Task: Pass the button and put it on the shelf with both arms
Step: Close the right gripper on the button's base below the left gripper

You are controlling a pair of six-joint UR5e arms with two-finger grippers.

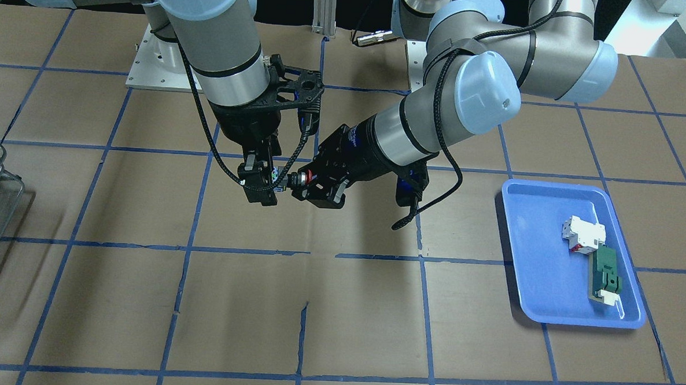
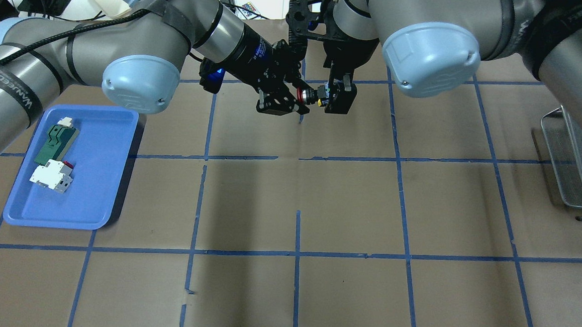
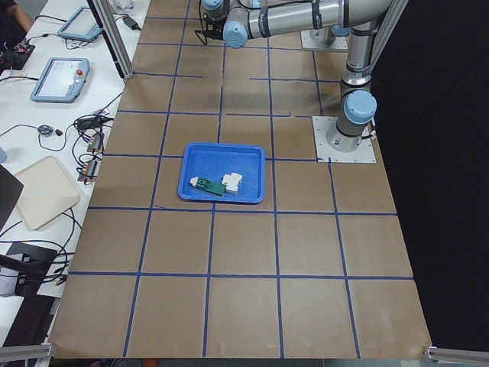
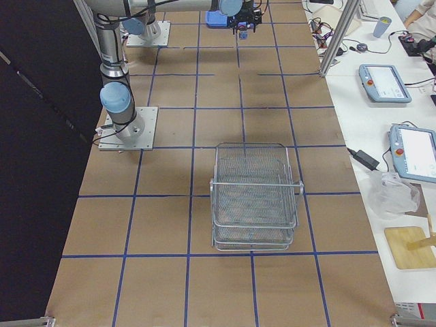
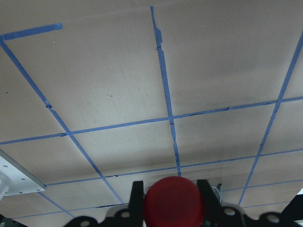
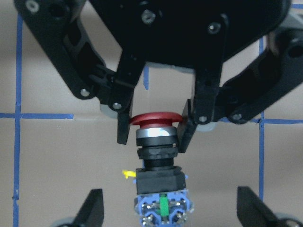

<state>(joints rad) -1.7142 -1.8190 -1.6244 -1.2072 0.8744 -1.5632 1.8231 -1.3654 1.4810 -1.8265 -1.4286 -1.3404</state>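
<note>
The button (image 2: 313, 95) hangs above the table's back middle, lying level between both grippers. My left gripper (image 2: 294, 98) is shut on its red head; the left wrist view shows the head (image 5: 173, 204) between the two fingers. My right gripper (image 2: 338, 95) is open around the blue-white block end. In the right wrist view its fingers (image 6: 93, 208) stand wide apart on either side of the block (image 6: 161, 198), not touching it. The front view shows the button (image 1: 288, 181) between the two grippers. The see-through shelf (image 4: 255, 197) stands on the table far off on my right, and also shows in the overhead view (image 2: 575, 158).
A blue tray (image 2: 95, 193) sits at my left with a white-red breaker block (image 2: 50, 176) and a green flat part (image 2: 55, 141) in it. The table is brown paper with a blue tape grid. Operators' desks with tablets line the far side.
</note>
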